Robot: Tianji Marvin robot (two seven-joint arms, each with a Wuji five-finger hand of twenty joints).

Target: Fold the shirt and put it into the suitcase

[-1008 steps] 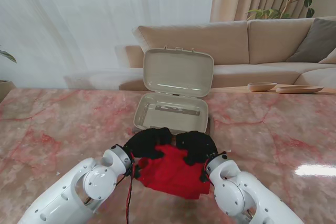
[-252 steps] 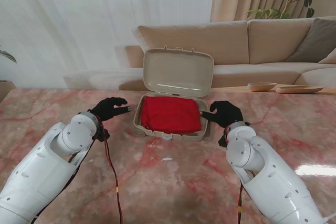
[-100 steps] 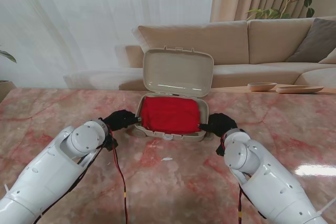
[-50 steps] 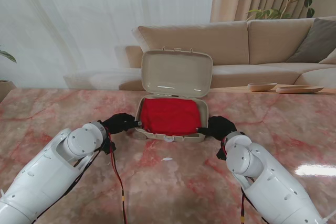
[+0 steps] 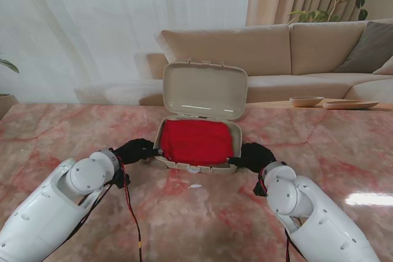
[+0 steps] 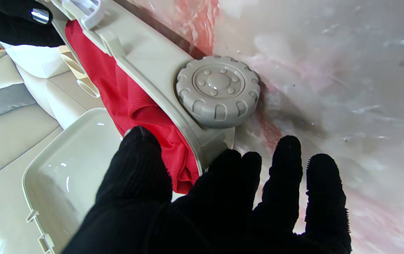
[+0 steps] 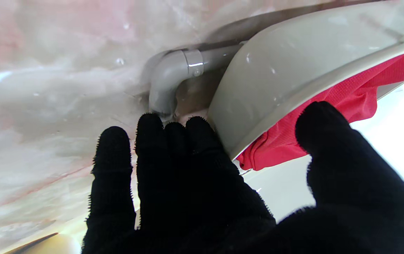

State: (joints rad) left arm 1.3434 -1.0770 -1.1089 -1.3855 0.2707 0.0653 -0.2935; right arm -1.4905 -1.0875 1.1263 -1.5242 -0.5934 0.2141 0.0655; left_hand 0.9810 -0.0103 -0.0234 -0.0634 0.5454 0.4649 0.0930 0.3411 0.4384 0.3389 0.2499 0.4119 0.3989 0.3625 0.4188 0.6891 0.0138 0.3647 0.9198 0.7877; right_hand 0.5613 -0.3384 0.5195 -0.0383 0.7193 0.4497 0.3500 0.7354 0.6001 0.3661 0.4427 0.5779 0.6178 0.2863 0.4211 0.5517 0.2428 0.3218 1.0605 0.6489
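We see the beige toy suitcase [image 5: 198, 164] lying open on the pink marble counter [image 5: 61, 133], its lid [image 5: 205, 89] standing up on the side of the case farther from us. The folded red shirt [image 5: 198, 141] lies inside the suitcase's lower shell, filling it; in both wrist views a fold of red cloth bulges over the rim.

Our left hand [image 5: 136, 150] sits against the suitcase's left wall. In the left wrist view its thumb [image 6: 140, 155] lies over the rim on the shirt while the other fingers [image 6: 286, 165] spread along the outside of the shell, just beside the suitcase's wheel [image 6: 218, 91]; it rests open against the left edge of the case. Our right hand [image 5: 256, 155] sits against the suitcase's right wall in the same manner: the thumb [image 7: 323, 123] reaches over the rim toward the shirt and the remaining fingers [image 7: 173, 141] lie outside the shell, near the grey pull handle [image 7: 173, 76] of the suitcase.

A sofa [image 5: 319, 53] stands beyond the suitcase, past the counter's far edge.
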